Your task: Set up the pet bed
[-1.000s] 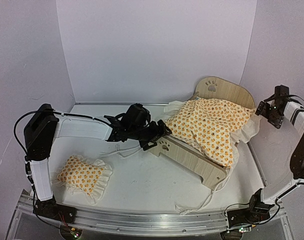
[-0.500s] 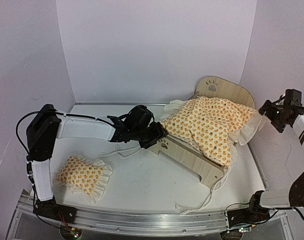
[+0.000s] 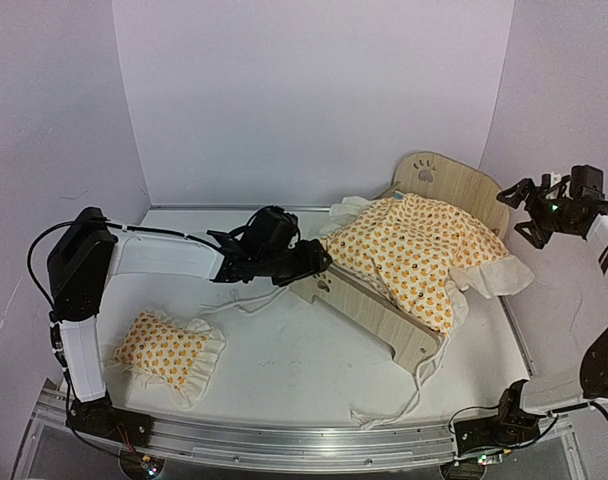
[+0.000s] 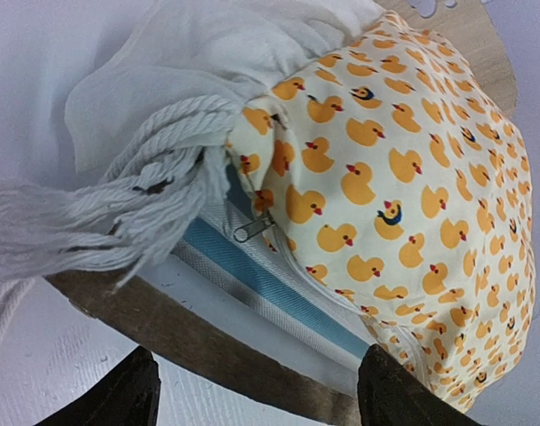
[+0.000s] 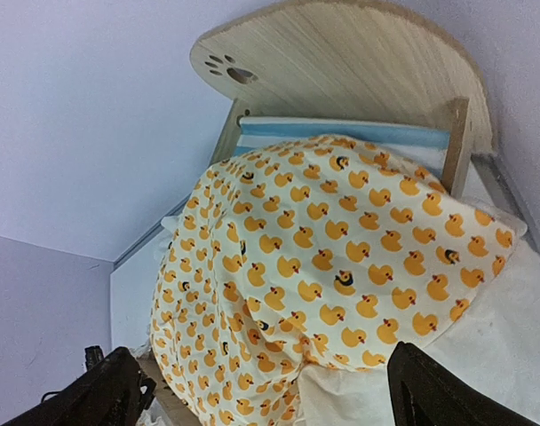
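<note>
The pet bed stands at an angle on the right of the table, its rounded headboard (image 3: 444,182) (image 5: 341,62) at the back and its low footboard (image 3: 374,318) (image 4: 208,346) in front. A duck-print blanket (image 3: 414,250) (image 5: 323,266) (image 4: 412,177) covers most of the blue-striped mattress (image 4: 279,288) (image 5: 341,131). My left gripper (image 3: 312,262) (image 4: 257,399) is at the footboard's left end, its jaws wide apart along the plank's edge and holding nothing. My right gripper (image 3: 522,212) (image 5: 279,395) hangs open in the air beside the headboard's right side, above the blanket.
A small duck-print ruffled pillow (image 3: 169,345) lies at the front left. A frayed white rope tassel (image 4: 101,204) lies by the bed's corner. A white cord (image 3: 404,400) trails off the bed toward the front rail. White walls close in on three sides.
The bed has shifted slightly left and back. My right gripper rose and swung back beside the headboard, and the blanket's white ruffle now spreads out at the bed's right.
</note>
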Action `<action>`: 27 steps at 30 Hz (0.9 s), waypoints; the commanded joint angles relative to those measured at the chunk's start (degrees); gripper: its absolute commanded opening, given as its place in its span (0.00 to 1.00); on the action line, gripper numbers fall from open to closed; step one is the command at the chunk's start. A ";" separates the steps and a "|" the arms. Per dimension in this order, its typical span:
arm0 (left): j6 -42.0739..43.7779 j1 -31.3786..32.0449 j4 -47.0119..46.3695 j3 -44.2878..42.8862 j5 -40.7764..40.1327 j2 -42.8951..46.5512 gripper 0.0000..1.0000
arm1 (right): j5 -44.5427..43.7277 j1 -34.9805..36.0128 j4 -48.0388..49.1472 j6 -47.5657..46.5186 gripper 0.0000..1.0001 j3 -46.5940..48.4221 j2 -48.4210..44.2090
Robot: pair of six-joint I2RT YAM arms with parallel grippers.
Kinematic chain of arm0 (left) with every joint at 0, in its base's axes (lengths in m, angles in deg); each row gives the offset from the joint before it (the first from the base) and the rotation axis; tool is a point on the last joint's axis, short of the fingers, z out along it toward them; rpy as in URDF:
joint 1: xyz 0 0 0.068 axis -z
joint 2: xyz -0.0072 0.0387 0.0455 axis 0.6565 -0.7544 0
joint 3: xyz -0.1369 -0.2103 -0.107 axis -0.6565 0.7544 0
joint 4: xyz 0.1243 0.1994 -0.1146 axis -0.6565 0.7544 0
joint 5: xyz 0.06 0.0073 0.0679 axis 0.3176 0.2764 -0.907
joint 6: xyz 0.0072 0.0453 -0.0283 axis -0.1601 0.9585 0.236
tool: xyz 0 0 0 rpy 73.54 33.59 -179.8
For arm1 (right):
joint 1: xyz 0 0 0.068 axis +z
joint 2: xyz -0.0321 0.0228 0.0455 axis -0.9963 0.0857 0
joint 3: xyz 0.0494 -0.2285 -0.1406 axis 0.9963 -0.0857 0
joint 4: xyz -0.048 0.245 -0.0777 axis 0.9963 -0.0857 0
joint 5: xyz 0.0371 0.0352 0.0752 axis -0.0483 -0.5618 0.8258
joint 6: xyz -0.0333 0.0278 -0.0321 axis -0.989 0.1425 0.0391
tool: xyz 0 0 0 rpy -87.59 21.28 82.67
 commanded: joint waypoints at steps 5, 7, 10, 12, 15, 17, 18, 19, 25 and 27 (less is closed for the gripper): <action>11.83 -0.12 -4.45 1.40 0.87 6.54 0.94 | -11.81 3.65 -8.20 -9.48 0.98 9.84 -0.50; 8.70 -0.15 -3.67 1.69 0.43 6.32 0.95 | -14.62 12.31 -10.04 -12.47 0.98 11.54 0.60; 4.41 -0.29 -2.63 0.60 0.51 3.99 0.91 | -16.19 27.17 -11.57 -15.01 0.96 10.32 3.97; 3.80 -0.56 -1.87 -0.93 0.52 1.92 0.85 | -16.28 36.93 -10.77 -16.48 0.91 9.15 5.89; 4.29 -1.73 -1.37 -2.39 0.66 -0.12 0.71 | -20.94 52.02 -11.58 -19.26 0.81 10.28 9.76; 5.38 -2.73 -1.25 -2.66 0.08 -0.41 0.64 | -25.17 60.35 -14.40 -20.83 0.79 11.98 13.66; 6.12 -3.27 -1.26 -2.66 -0.35 -0.53 0.62 | -26.67 63.17 -15.55 -21.05 0.79 12.41 15.73; 7.17 -3.84 -1.22 -2.85 -0.54 -0.70 0.60 | -27.69 64.98 -16.71 -21.15 0.78 12.70 17.68; 12.64 -8.34 1.53 -4.50 2.31 -1.07 0.55 | -38.49 66.98 -17.66 -20.22 0.73 8.76 21.38; 15.84 -8.91 1.98 -3.88 2.47 0.62 0.56 | -37.57 66.97 -17.48 -20.69 0.69 7.83 22.01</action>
